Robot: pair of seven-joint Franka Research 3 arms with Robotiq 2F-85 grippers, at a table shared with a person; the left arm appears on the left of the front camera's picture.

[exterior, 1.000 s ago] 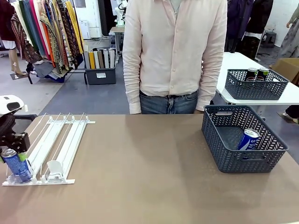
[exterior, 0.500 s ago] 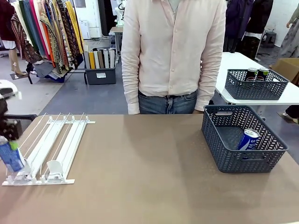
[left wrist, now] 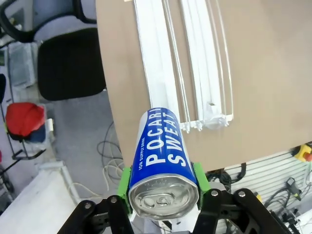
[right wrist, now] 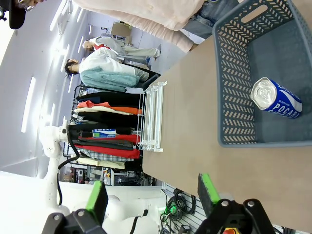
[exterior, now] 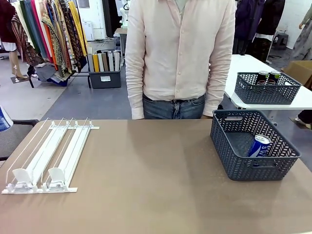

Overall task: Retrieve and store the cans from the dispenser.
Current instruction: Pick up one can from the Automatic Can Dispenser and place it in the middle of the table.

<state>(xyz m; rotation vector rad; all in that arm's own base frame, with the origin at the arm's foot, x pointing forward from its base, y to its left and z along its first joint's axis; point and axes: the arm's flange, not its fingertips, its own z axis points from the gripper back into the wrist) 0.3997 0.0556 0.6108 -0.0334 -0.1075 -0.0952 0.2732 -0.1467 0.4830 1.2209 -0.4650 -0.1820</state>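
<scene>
Left gripper (left wrist: pixel 163 192) just pulled the blue Pocari Sweat can (left wrist: pixel 162 161) off the dispenser (exterior: pixel 46 161), fingers clamped on it, up past the tabletop's 9 o'clock edge. Dispenser's empty now; grey basket (exterior: pixel 229 146) at 3 o'clock next. Right gripper (right wrist: pixel 153 195) hangs open, holding nothing.

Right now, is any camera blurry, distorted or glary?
Front view: sharp, even light. Left wrist view: blue can in the left end effector crisp, lettering readable, dispenser lanes bowed by the wide lens. Right wrist view: rolled sideways, basket stretched, ceiling lights overexposed.
</scene>
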